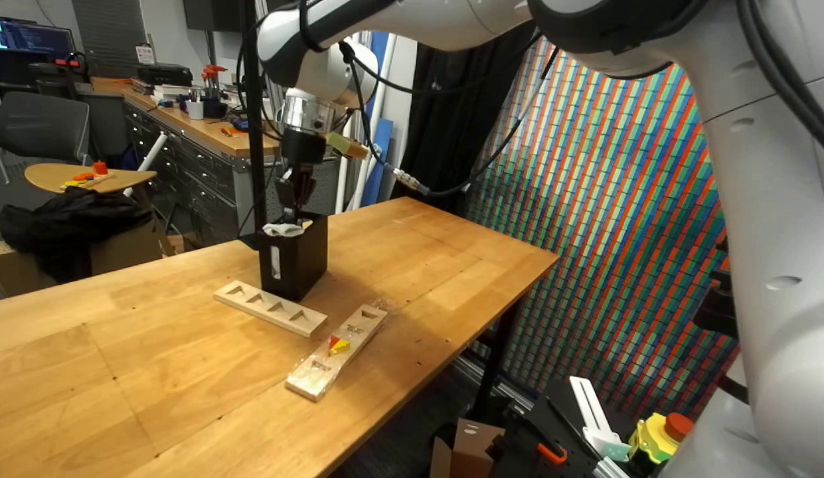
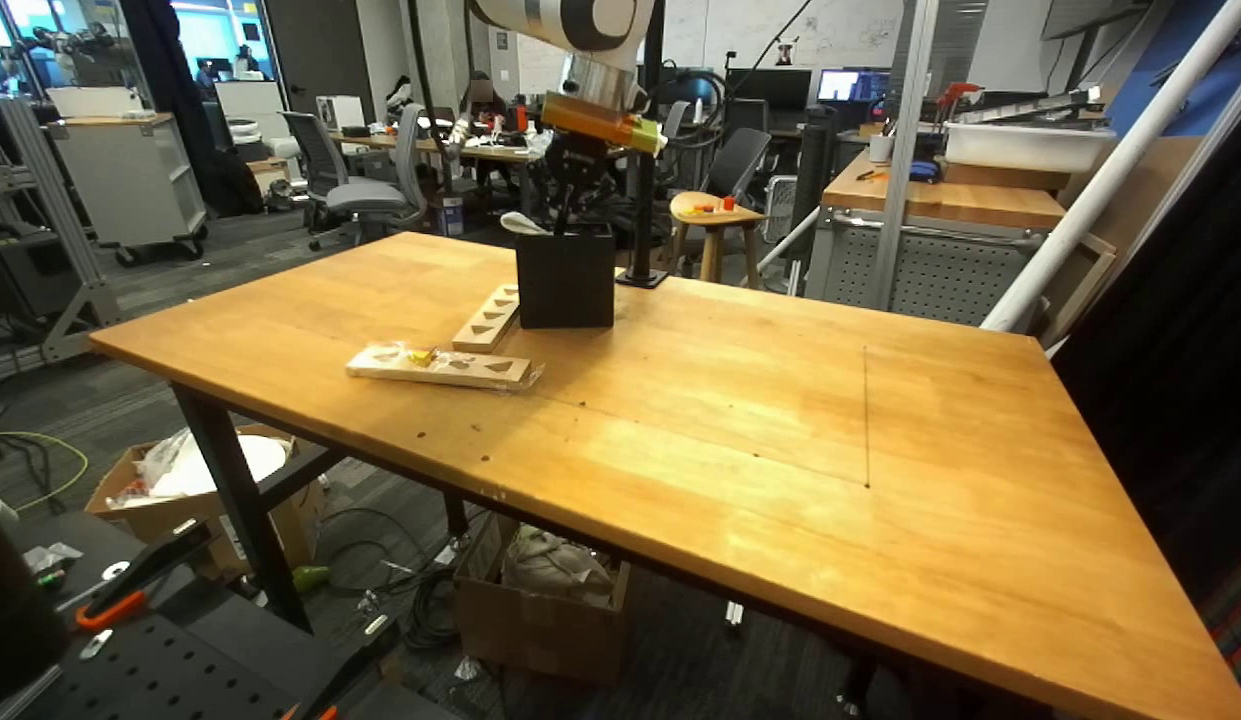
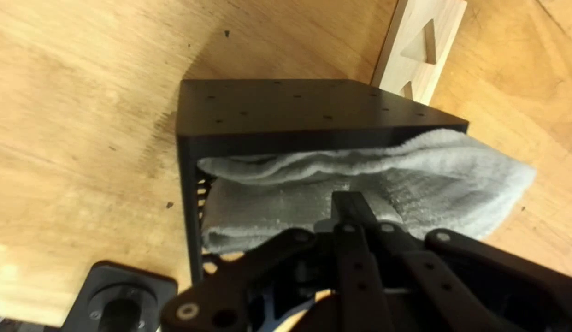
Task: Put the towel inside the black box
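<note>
The black box (image 1: 295, 265) stands upright on the wooden table; it also shows in an exterior view (image 2: 566, 290) and in the wrist view (image 3: 286, 108). The white towel (image 3: 276, 205) lies bunched in its open top, and one part hangs out over a side. That part shows in both exterior views (image 1: 283, 230) (image 2: 523, 223). White also shows through a slot in the box's side. My gripper (image 3: 352, 203) points down at the box's opening, over or against the towel. Its fingers are together, and no cloth is seen between them. The fingertips are partly hidden in exterior views.
A wooden strip (image 1: 271, 307) with triangular hollows lies beside the box. Another strip (image 1: 336, 352), in clear wrap with red and yellow pieces, lies nearer the table edge. A black post (image 1: 255, 133) on a base plate stands close to the box; it also shows in an exterior view (image 2: 644, 180).
</note>
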You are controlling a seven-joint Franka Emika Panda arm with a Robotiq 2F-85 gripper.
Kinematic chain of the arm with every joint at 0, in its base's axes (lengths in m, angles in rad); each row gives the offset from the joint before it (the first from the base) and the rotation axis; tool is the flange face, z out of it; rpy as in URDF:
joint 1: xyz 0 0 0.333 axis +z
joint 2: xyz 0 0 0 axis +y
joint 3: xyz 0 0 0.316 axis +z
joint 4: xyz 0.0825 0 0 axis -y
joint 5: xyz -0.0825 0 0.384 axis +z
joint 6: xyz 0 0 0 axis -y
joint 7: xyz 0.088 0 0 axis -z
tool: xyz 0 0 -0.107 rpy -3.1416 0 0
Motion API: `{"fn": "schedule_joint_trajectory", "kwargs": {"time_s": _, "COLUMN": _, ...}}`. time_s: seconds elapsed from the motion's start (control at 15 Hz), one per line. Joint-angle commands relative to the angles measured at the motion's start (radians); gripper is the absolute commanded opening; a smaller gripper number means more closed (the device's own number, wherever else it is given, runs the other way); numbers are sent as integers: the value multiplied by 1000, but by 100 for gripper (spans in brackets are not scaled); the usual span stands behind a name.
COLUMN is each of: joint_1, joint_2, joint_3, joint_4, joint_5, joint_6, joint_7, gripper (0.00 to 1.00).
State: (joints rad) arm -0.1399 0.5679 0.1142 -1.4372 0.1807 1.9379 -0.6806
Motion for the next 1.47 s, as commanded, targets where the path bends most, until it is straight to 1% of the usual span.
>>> {"fn": "schedule_joint_trajectory", "kwargs": {"time_s": 0.0, "joint_1": 25, "joint_2": -133, "joint_3": -23, "joint_4": -77, "joint_5": -40, "joint_6": 6, "joint_7": 57, "gripper": 0}}
{"fn": "schedule_joint_trajectory", "kwargs": {"time_s": 0.33, "joint_1": 70, "joint_2": -218, "joint_3": -16, "joint_4": -123, "joint_5": -81, "joint_6": 7, "joint_7": 129, "gripper": 0}}
{"fn": "schedule_joint_trajectory", "kwargs": {"time_s": 0.8, "joint_1": 149, "joint_2": -251, "joint_3": -1, "joint_4": -202, "joint_5": -114, "joint_6": 26, "joint_7": 215, "gripper": 0}}
{"fn": "schedule_joint_trajectory", "kwargs": {"time_s": 1.07, "joint_1": 165, "joint_2": -252, "joint_3": -1, "joint_4": -258, "joint_5": -128, "joint_6": 41, "joint_7": 207, "gripper": 0}}
{"fn": "schedule_joint_trajectory", "kwargs": {"time_s": 1.4, "joint_1": 161, "joint_2": -245, "joint_3": -6, "joint_4": -300, "joint_5": -158, "joint_6": 57, "joint_7": 196, "gripper": 0}}
